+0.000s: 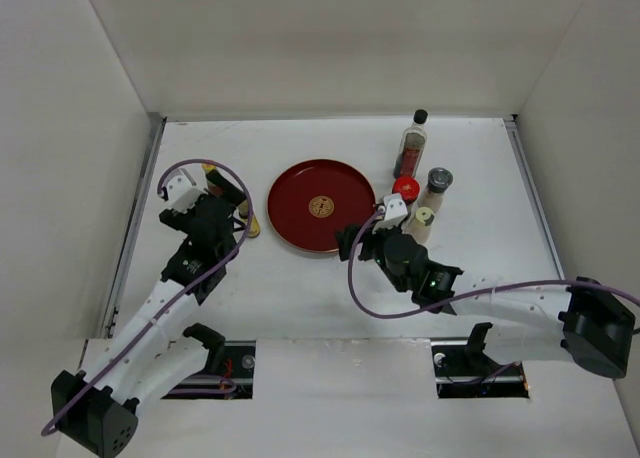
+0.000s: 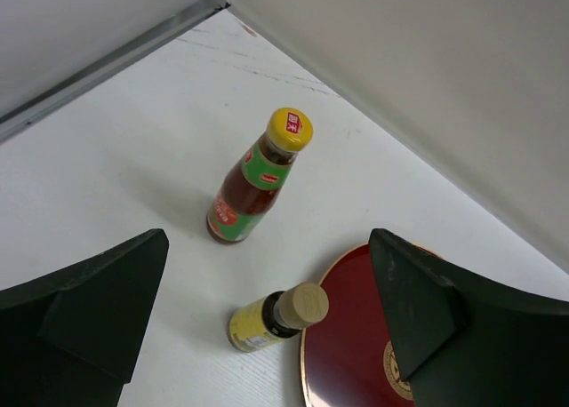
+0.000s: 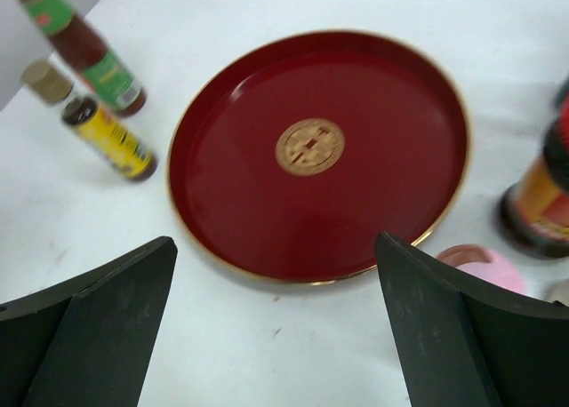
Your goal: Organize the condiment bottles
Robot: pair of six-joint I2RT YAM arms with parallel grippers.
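The left gripper (image 1: pixel 228 206) is open and empty, left of the round red tray (image 1: pixel 290 228). In the left wrist view its jaws (image 2: pixel 268 247) stand wide apart around two upright bottles: a red-sauce bottle with a yellow cap (image 2: pixel 260 178) and a small yellow-labelled bottle with a tan cap (image 2: pixel 274 316) beside the tray rim (image 2: pixel 311 354). The right gripper (image 1: pixel 366 240) is open and empty over the tray's near right rim (image 3: pixel 276 240). Black-capped (image 1: pixel 412 143), grey-capped (image 1: pixel 437 186), red-capped (image 1: pixel 405 189) and cream-capped (image 1: pixel 424 219) bottles stand right of the tray. A pink cap (image 3: pixel 484 267) shows by the right finger.
The tray (image 3: pixel 267 203) holds nothing. A dark bottle with an orange label (image 3: pixel 540 207) stands at the right edge of the right wrist view. White walls enclose the table on the left, back and right. The two left bottles also show in the right wrist view (image 3: pixel 98 69).
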